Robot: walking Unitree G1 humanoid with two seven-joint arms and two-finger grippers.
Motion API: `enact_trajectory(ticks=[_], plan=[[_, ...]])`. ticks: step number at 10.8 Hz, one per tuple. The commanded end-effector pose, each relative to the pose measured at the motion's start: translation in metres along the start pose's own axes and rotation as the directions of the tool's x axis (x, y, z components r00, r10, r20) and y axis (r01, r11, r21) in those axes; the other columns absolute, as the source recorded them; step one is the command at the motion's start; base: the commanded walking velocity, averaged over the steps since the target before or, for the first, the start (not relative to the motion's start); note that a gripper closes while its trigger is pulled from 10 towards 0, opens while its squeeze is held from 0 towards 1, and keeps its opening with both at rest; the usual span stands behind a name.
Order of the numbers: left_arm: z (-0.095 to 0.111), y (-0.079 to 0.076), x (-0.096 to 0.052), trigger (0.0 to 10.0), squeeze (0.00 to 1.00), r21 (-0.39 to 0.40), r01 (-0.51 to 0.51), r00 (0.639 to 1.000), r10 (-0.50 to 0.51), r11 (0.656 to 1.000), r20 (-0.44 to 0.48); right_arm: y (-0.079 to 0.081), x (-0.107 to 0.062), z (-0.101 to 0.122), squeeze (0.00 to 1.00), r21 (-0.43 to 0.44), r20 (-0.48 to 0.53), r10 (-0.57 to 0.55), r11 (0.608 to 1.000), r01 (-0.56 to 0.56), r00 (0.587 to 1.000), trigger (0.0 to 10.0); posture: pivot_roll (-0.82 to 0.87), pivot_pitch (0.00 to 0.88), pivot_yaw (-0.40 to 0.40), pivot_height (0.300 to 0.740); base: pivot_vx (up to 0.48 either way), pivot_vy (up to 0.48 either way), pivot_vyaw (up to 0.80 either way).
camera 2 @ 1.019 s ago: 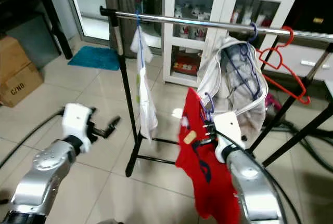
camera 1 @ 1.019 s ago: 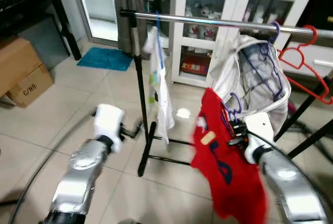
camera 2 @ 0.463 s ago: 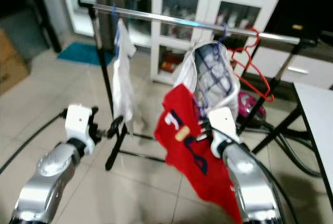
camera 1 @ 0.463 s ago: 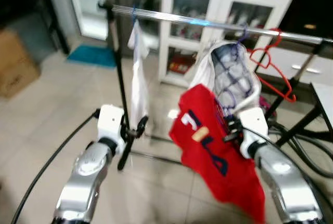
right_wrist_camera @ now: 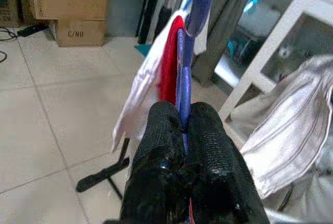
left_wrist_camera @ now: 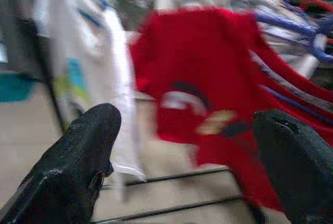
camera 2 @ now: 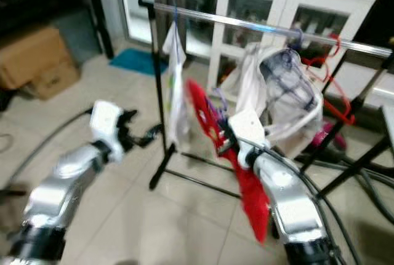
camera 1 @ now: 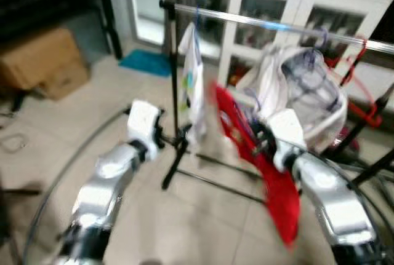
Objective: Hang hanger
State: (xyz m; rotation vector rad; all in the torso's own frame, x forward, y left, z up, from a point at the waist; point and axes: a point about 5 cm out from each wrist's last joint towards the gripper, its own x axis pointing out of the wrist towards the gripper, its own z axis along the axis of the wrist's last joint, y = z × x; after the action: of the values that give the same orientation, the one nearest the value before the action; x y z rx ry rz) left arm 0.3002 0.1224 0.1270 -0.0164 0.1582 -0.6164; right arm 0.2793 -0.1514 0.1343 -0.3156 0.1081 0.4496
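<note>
The right gripper point(right_wrist_camera: 183, 130) had its two black fingers point(right_wrist_camera: 210, 135) pressed together on the blue hanger point(right_wrist_camera: 183, 78), whose neck ran up from between them. A red shirt point(camera 1: 271, 179) hung from that hanger, draped down beside the right arm and well above the tiled floor point(camera 1: 203, 222); the hanger's hook was not on the rail — it sat below and in front of it, held by the gripper alone.

The left gripper point(left_wrist_camera: 192, 146) reached forward at about the level of the rack's upright, its fingers point(left_wrist_camera: 78, 156) spread wide apart and holding nothing. Between them, in the left wrist view, the red shirt and a white garment point(left_wrist_camera: 88, 73) showed beyond.

The clothes rack point(camera 2: 161, 111) stood just ahead, its silver rail point(camera 2: 258, 26) crossing the scene. On the rail hung the white garment near the left end, a pale jacket point(camera 2: 289, 99) on a purple hanger further right, and a bare red hanger point(camera 2: 335, 87) beside that. The red shirt hung between the white garment and the pale jacket.

A white glass-fronted cabinet point(camera 1: 277, 7) stood behind the rack, with cardboard boxes point(camera 1: 46, 62) on the floor to the left — the head views were blurred.
</note>
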Motion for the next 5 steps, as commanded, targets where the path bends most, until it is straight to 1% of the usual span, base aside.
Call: enact_trajectory(ticks=[1, 2, 3, 4, 5], plan=[[0.009, -0.009, 0.014, 10.0, 1.00, -0.017, 0.076, 0.997, -0.075, 0.997, 0.019, 0.000, 0.002, 0.015, 0.00, -0.050, 0.057, 0.002, 0.999, 0.000, 0.998, 10.0, 0.01, 0.000, -0.025, 0.740, 0.000, 0.000, 0.00], [0.012, -0.015, 0.024, 10.0, 1.00, -0.040, 0.141, 0.990, -0.140, 0.989, 0.024, 0.002, 0.003, 0.022, 0.00, -0.080, 0.085, -0.004, 0.997, 0.011, 0.996, 10.0, 0.01, 0.000, -0.024, 0.740, 0.000, 0.000, 0.00], [0.012, -0.019, 0.029, 10.0, 1.00, -0.024, 0.183, 0.983, -0.183, 0.983, 0.005, 0.002, 0.003, 0.027, 0.00, -0.093, 0.107, -0.009, 0.995, 0.019, 0.994, 10.0, 0.00, 0.000, -0.021, 0.740, 0.000, 0.000, 0.00], [0.014, -0.022, 0.036, 10.0, 0.35, -0.008, 0.228, 0.974, -0.228, 0.974, -0.008, 0.003, 0.003, 0.031, 0.00, -0.098, 0.123, -0.004, 0.995, 0.016, 0.992, 10.0, 0.00, 0.000, -0.020, 0.740, 0.000, 0.000, 0.00], [0.016, -0.024, 0.043, 10.0, 0.00, 0.017, 0.255, 0.967, -0.255, 0.967, -0.028, 0.005, 0.003, 0.033, 0.00, -0.102, 0.132, 0.007, 0.995, 0.007, 0.991, 10.0, -0.01, 0.000, -0.015, 0.740, 0.000, 0.000, 0.00]])
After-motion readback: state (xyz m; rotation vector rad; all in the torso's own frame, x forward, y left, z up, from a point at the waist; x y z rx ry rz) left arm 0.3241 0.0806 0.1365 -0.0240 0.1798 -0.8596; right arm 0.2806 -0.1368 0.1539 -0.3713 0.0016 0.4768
